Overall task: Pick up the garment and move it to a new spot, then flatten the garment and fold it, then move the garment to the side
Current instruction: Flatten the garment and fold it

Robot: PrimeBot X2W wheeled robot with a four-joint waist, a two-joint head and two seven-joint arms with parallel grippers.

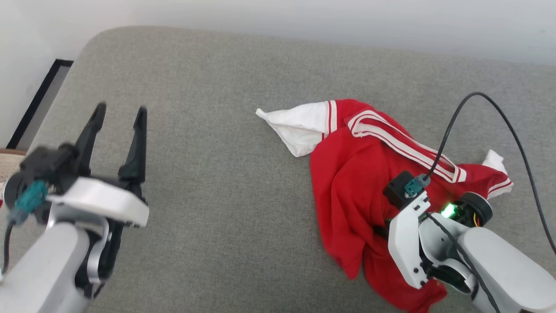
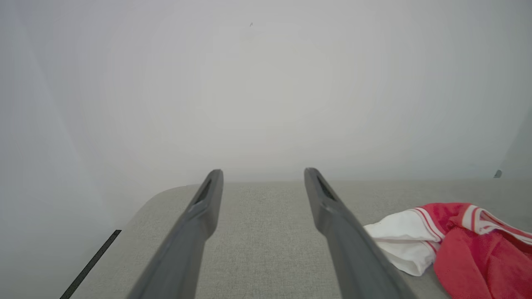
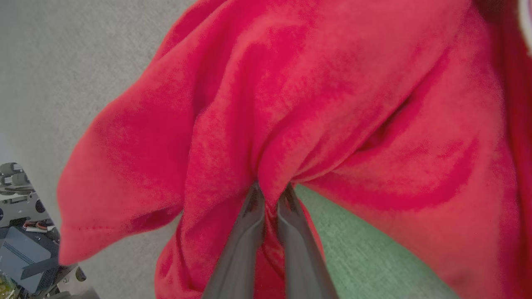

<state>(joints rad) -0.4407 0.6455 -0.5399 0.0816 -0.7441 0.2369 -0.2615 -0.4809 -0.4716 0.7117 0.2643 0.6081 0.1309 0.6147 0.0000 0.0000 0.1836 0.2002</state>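
Nearest the robot, the right gripper [image 3: 270, 193] is pinching a fold of the red shirt [image 1: 347, 174]. Its two fingers are standing almost together with a ridge of cloth squeezed between them, and the fabric is puckering toward that pinch. A little further out on the other side, the left gripper [image 1: 121, 113] is hovering over bare grey cushion [image 1: 217, 195]. Its fingers are spread wide and holding nothing, and it is well apart from the shirt.

The shirt is lying crumpled on the right part of the cushion, its body bunching in loose folds. Beyond the pinch, the striped band is running across the heap, and one white sleeve [image 1: 295, 126] is pointing away to the left. Behind the cushion's far edge the pale wall [image 1: 304, 17] is rising.

Judging by this, the task is only beginning. The robot is getting a hold on the shirt, but most of the cloth is resting on the cushion. Carrying it to a new spot, flattening it, folding it and setting it aside all appear to be waiting.
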